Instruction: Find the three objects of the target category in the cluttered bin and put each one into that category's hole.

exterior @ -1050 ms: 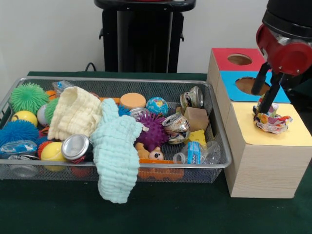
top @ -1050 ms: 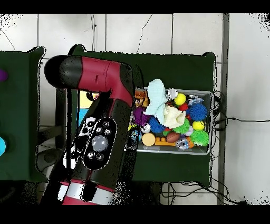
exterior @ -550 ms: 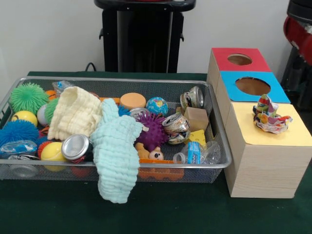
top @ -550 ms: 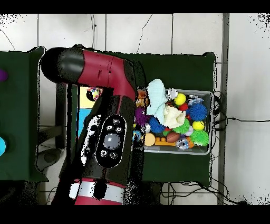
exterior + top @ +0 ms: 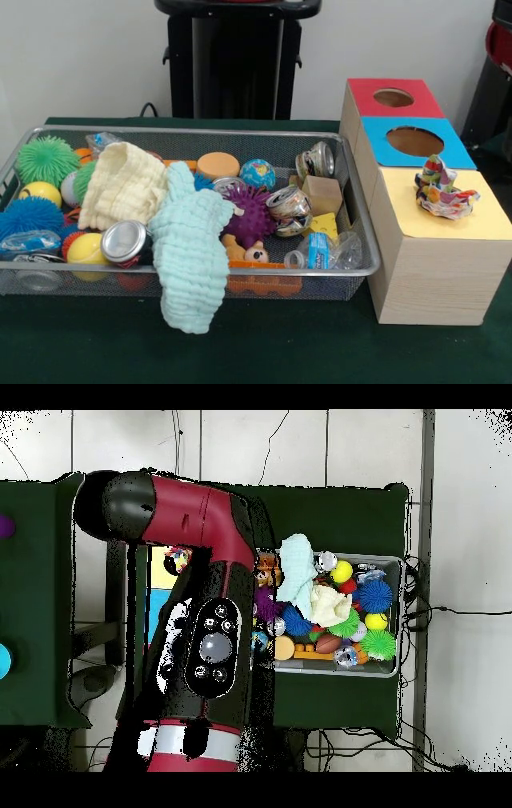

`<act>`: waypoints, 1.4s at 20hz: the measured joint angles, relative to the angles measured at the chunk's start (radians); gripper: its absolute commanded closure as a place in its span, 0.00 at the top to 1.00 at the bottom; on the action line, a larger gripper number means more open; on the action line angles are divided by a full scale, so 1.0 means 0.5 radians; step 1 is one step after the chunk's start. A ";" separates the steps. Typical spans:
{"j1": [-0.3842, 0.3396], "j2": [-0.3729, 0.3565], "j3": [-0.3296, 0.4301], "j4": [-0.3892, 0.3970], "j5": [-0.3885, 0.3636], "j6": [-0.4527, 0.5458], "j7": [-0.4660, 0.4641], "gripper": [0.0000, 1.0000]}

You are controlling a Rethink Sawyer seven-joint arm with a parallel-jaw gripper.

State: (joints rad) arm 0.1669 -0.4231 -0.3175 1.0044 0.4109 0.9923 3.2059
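Green cloth covers the table [image 5: 264,352], with a plain white wall behind. Biggest thing we see is the arm [image 5: 195,634], and only from overhead, where it sprawls across the boxes and hides nearly all of them. Its gripper isn't visible in either view, so we can't tell how the jaws stand.

Next down in size, the wire bin [image 5: 356,240] is packed: a mint cloth [image 5: 190,256] draped over its front rim, a cream cloth [image 5: 122,186], spiky balls, crushed cans.

Beside it stand the boxes: red [image 5: 416,102], blue [image 5: 456,148], yellow [image 5: 480,226]. A crumpled patterned cloth [image 5: 442,192] sits on top of the yellow box. The front view shows no hole there, so it looks parked rather than posted.

Our guess is cloths are the target. For the next pick we'd go for the mint cloth, pinching a raised fold high up so the cans stay put.

The front view gives us box tops and bin contents cleanly; overhead gives us the arm's pose, which the front view barely hints at.
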 measured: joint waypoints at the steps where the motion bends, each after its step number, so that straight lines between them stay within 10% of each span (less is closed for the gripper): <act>1: 0.000 0.000 -0.001 0.000 -0.021 0.000 0.000 0.00; 28: 0.148 -0.011 -0.114 -0.044 -0.353 0.268 0.000 0.00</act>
State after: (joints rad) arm 0.2409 -0.4287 -0.3744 0.9825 0.2346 1.1263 3.2059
